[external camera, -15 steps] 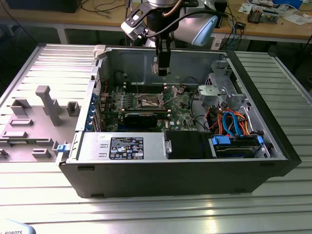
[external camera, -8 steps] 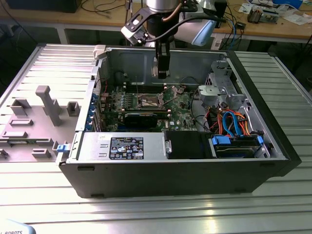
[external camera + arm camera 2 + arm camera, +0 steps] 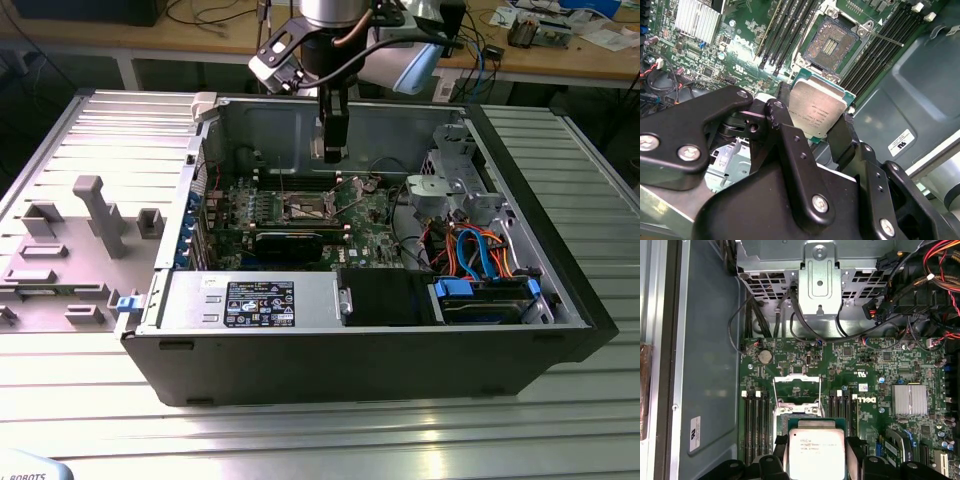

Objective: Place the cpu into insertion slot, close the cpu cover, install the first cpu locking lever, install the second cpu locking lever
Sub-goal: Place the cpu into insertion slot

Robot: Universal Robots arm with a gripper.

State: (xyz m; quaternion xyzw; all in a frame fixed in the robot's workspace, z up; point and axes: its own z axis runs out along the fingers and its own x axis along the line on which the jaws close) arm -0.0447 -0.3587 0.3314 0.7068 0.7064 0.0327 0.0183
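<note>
My gripper [image 3: 333, 150] hangs inside the open computer case, above the green motherboard [image 3: 365, 215]. It is shut on the cpu [image 3: 817, 107], a silvery square chip pinched at two opposite edges between the black fingers [image 3: 780, 117]. In the first wrist view the cpu [image 3: 816, 450] hovers over the near edge of the insertion slot [image 3: 797, 411]. The insertion slot [image 3: 832, 45] lies bare, with a dark centre and a metal surround. The cpu cover [image 3: 796, 380] stands swung up at the slot's far edge, with thin wire levers beside it.
Long black memory slots [image 3: 790, 30] flank the socket on both sides. A metal drive cage [image 3: 817, 275] with black cables and a finned heatsink [image 3: 910, 399] stand near it. The case walls [image 3: 270, 125] surround the board. A grey fixture plate [image 3: 70, 250] lies at the exterior view's left.
</note>
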